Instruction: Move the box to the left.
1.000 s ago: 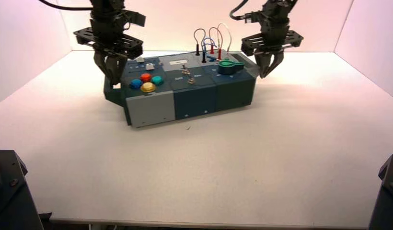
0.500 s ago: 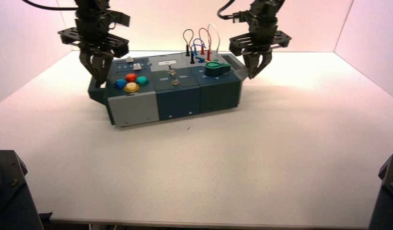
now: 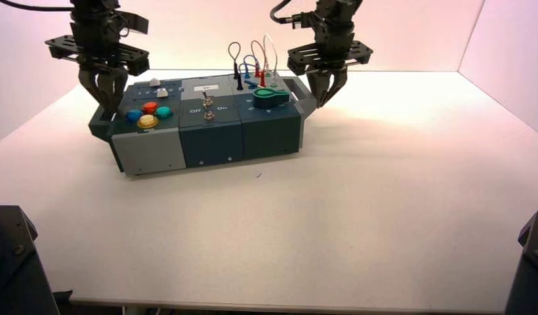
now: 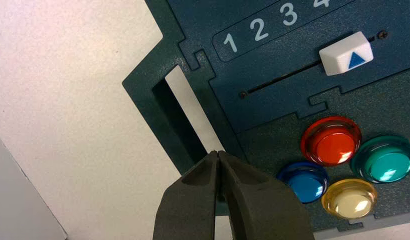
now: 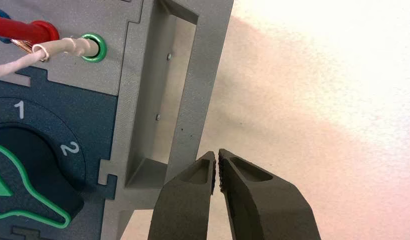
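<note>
Your box (image 3: 207,125) sits on the white table (image 3: 358,210), toward its left far part, with one gripper at each end. Your left gripper (image 4: 219,162) hangs at the box's left end handle (image 4: 163,107), its fingers pressed together with the tips down in the handle slot, gripping nothing you can make out. Beside it on the box are the red button (image 4: 332,141), the teal, blue and yellow buttons, and a white slider cap (image 4: 345,53). Your right gripper (image 5: 216,165) stands just outside the box's right grey handle (image 5: 193,90), fingers almost closed and empty. The green knob (image 3: 271,96) and looped wires (image 3: 252,59) lie near that end.
</note>
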Tool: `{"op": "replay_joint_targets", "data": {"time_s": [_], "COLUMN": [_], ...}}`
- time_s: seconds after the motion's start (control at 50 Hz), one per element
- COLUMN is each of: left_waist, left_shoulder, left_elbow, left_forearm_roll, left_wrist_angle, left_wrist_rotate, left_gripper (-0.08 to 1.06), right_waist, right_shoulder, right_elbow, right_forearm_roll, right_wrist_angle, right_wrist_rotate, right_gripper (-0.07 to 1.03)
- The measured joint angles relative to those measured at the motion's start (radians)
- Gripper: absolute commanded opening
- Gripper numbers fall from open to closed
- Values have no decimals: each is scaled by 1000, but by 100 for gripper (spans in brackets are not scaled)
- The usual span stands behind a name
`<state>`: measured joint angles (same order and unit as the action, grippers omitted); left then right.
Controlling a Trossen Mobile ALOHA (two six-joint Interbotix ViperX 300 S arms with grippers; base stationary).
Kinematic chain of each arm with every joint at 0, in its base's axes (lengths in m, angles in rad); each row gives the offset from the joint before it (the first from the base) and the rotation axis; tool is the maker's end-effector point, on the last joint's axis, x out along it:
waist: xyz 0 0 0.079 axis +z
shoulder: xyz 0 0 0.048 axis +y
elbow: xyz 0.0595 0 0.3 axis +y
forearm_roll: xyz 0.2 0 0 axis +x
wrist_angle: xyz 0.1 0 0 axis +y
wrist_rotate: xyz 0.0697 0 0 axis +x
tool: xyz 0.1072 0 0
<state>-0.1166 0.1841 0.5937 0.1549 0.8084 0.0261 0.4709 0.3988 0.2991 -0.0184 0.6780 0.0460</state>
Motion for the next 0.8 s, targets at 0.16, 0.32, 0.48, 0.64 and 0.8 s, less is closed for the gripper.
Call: {"op": "replay_joint_targets", "data": {"time_s": [0.16, 0.32, 0.48, 0.64, 0.8], "left_waist": [20, 26, 20, 21, 26], "left_shoulder": [-11, -34, -83, -153, -259], "left_elbow": [12, 17, 18, 20, 20], "left_forearm_roll": [2, 2, -3, -3, -11], "left_wrist_angle": [-2, -3, -3, 11, 40], "left_wrist_rotate": [0, 2, 3, 3, 3], "left_gripper": [-3, -3, -3, 11, 29], "right_waist": [20, 28, 32, 25, -6], "right_shoulder": [0, 0, -12, -78, -178], "right_elbow": [-3, -3, -2, 20, 52], "right_forearm_roll": [8, 9, 11, -8, -54], "right_wrist_angle": [-2, 8, 15, 35, 74], "right_wrist_rotate": [2, 5, 3, 3, 3], "right_gripper": [5, 5, 5, 5, 5]}}
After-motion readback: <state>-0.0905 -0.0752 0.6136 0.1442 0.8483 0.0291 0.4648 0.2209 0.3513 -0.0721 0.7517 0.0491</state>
